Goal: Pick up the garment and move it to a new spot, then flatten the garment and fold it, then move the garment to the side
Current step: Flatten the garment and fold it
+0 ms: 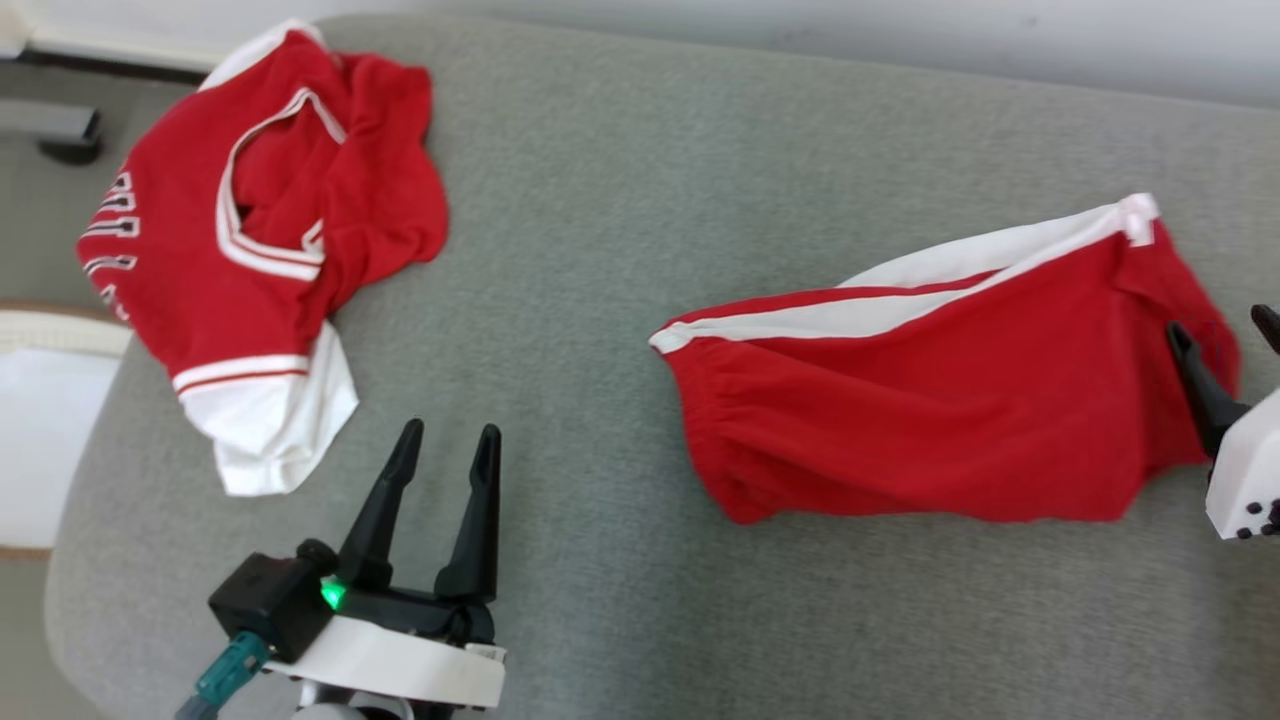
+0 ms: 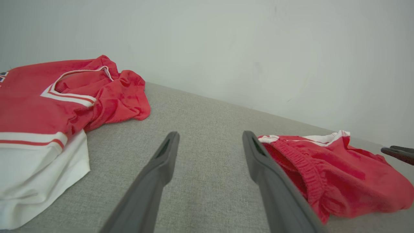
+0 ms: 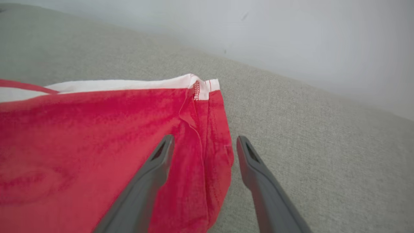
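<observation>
Red shorts (image 1: 940,400), centre right: flat, unfolded by my judgement; left end effector (image 1: 449,428), right end effector (image 1: 1220,322) spread, empty

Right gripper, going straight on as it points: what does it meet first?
Probably the red shorts: the open right gripper straddles their side edge, grey cushion beyond. Its height above the cloth is unclear.

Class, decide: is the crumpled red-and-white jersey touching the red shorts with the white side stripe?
Apart. The head view shows bare grey fabric cushion lying between the red-and-white jersey and the red shorts.
</observation>
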Tool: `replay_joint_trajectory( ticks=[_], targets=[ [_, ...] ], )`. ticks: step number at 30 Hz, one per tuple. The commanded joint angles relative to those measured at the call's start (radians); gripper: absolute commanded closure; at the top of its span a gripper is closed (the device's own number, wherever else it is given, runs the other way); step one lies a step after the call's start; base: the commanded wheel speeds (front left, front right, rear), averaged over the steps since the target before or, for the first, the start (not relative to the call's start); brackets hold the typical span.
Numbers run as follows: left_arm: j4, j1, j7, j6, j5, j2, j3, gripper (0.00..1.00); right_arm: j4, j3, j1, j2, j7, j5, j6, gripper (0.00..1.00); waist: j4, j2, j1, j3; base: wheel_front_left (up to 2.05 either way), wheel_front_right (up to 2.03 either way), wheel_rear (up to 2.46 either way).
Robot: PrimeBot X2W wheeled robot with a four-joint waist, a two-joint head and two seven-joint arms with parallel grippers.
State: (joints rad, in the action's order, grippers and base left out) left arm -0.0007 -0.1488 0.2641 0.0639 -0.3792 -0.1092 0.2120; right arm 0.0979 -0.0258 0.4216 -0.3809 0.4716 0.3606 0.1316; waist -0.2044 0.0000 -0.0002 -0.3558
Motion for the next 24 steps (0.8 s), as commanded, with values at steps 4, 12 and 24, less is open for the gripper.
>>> replay_joint_trajectory(
  ticks=[4, 12, 24],
  targets=[
    [0.02, -0.014, 0.0, 0.032, 0.039, 0.03, -0.032, 0.0, 0.086, -0.013, 0.049, -0.006, 0.038, -0.088, -0.002, 0.0, -0.057, 0.0, 0.0002, -0.036, 0.0, 0.0, 0.0],
    [0.035, -0.018, 0.0, 0.054, 0.048, 0.051, -0.074, 0.0, 0.158, -0.004, 0.059, -0.027, 0.075, -0.167, -0.002, 0.0, -0.083, 0.0, 0.0002, -0.043, 0.0, 0.0, 0.0],
    [0.042, -0.03, 0.0, 0.066, 0.046, 0.057, -0.075, 0.0, 0.196, 0.056, 0.068, -0.002, 0.136, -0.174, -0.002, 0.0, -0.096, 0.0, 0.0002, -0.055, 0.0, 0.0, 0.0]
  ],
)
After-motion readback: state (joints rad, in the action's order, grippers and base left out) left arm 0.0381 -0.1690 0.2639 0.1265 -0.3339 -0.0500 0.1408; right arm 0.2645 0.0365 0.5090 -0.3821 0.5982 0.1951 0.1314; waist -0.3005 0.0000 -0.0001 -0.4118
